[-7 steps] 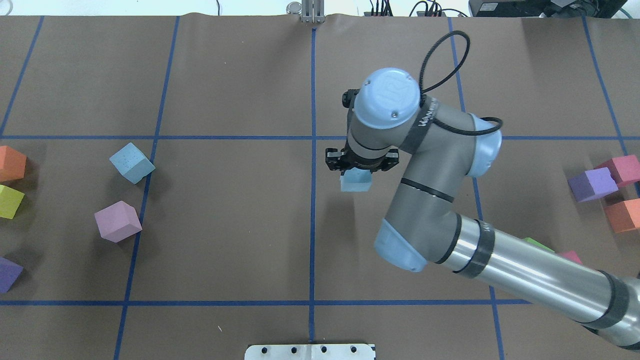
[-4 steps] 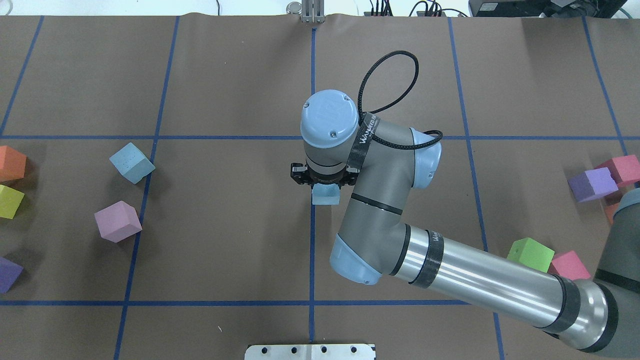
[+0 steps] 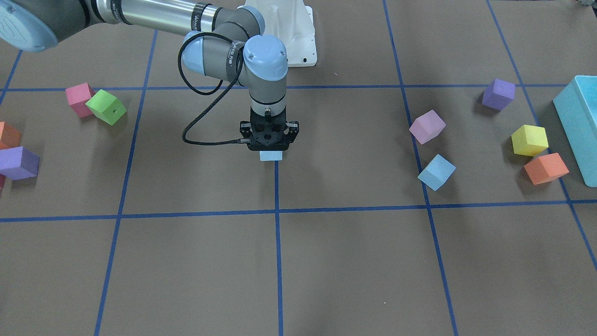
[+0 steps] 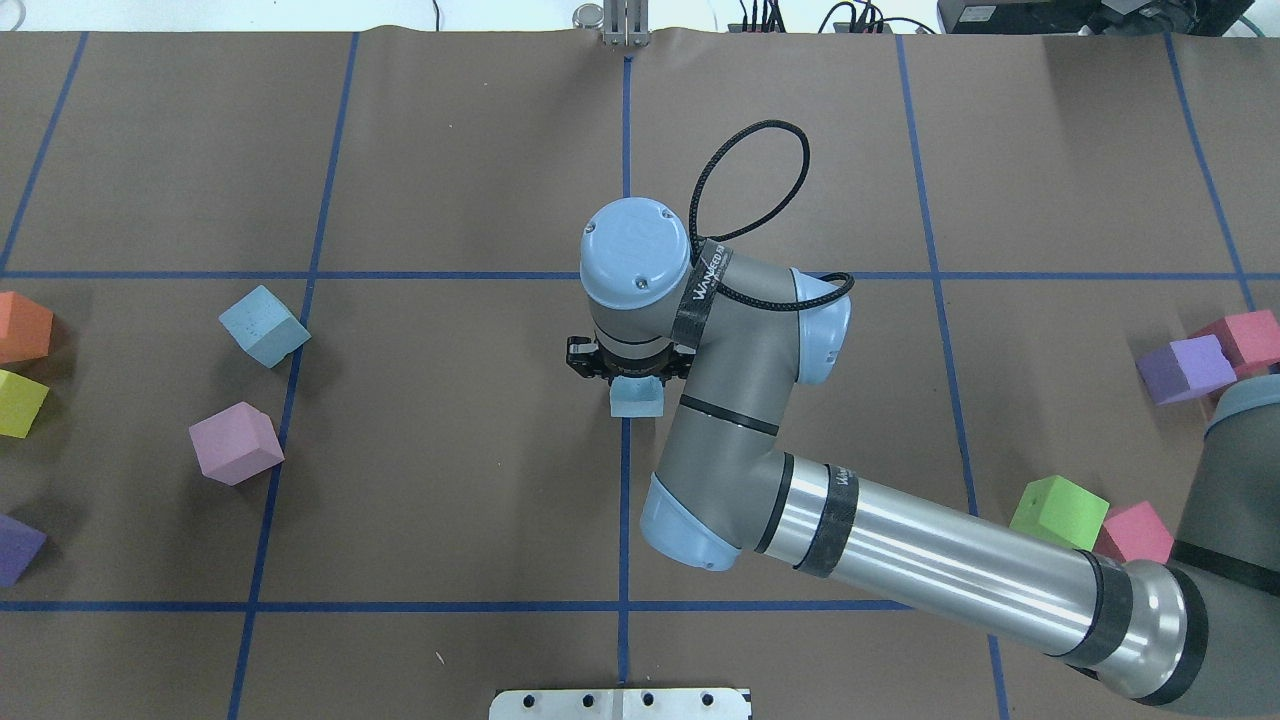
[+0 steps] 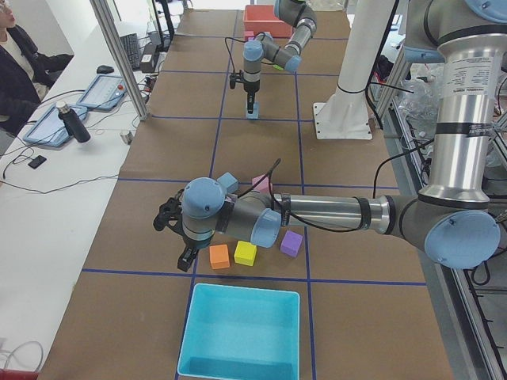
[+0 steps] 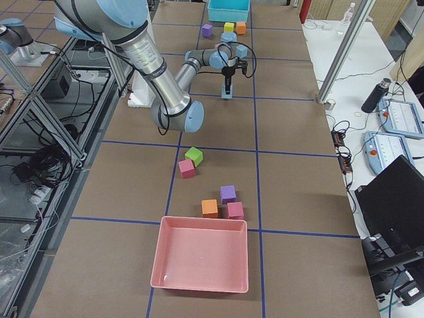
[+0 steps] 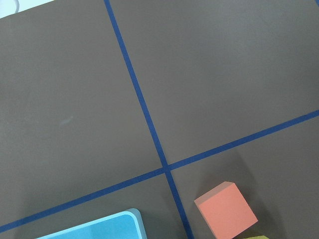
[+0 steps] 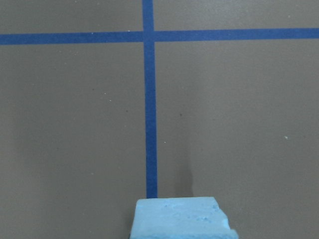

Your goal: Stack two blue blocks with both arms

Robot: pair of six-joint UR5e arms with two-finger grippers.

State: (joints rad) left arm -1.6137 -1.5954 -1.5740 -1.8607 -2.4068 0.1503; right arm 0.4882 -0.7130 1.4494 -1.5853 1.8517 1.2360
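Fingers on the right gripper (image 3: 270, 148) are clamped on one pale sky-blue foam cube (image 4: 636, 400). It sits right between them, poking out below the tips, over the blue tape centre line (image 4: 625, 500) of the brown paper table (image 4: 450, 480). Can't tell if it's touching down. I'd call it halfway at best: one block in hand, nothing stacked. The other sky-blue foam cube (image 4: 263, 325) lies well apart, off on the robot's left. Left gripper (image 5: 187, 257) is over that side too, but I can't tell whether it's open or closed.
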